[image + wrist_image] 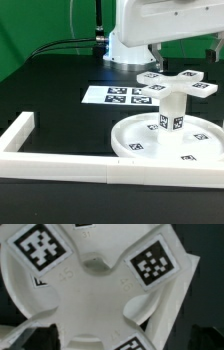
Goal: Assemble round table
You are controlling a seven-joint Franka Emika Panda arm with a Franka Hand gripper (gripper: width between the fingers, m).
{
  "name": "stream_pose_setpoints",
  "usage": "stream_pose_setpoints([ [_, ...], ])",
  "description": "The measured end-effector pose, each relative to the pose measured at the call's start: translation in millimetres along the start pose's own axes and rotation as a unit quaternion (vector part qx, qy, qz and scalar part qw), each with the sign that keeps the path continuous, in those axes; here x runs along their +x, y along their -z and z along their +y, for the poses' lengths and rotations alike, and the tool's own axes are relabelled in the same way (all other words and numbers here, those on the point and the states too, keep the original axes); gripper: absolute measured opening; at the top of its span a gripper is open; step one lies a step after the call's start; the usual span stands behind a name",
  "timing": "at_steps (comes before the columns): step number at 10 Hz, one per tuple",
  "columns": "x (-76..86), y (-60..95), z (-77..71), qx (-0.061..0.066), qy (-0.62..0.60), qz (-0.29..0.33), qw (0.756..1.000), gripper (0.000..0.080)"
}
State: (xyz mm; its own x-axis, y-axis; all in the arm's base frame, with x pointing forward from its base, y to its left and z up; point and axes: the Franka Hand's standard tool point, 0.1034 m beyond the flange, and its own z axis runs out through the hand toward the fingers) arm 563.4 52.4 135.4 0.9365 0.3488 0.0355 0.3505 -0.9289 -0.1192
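The large round disc [203, 152] lies on the black table at the exterior view's right. The short cylinder leg [170, 108] stands upright on its middle. The cross-shaped piece [186, 84] rests flat on top of the leg. My gripper [160, 66] hangs just above the cross's far side, mostly hidden under the white arm. In the wrist view the cross-shaped piece [95, 294] fills the frame, tags up, with a small round hollow near its centre. My gripper [118, 340] has its dark fingers [42, 336] spread wide on either side of one cross arm. It looks open.
The marker board [112, 95] lies flat behind the disc. The long white square-bar frame [55, 166] runs along the front and up the exterior view's left. Black cables [60, 45] trail at the back by the arm's base.
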Motion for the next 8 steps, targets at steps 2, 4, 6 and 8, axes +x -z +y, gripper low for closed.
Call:
stream_pose_setpoints([
  [2, 0.9, 0.6, 0.8, -0.018, 0.127, -0.008, 0.992, 0.0649],
  [4, 1.8, 0.0, -2.8, -0.021, 0.211, -0.012, 0.977, 0.0649],
  [6, 0.4, 0.1, 1.0, -0.022, 0.268, -0.014, 0.963, 0.0649],
  [8, -0.5, -0.2, 3.1, -0.025, 0.334, -0.019, 0.942, 0.0649],
])
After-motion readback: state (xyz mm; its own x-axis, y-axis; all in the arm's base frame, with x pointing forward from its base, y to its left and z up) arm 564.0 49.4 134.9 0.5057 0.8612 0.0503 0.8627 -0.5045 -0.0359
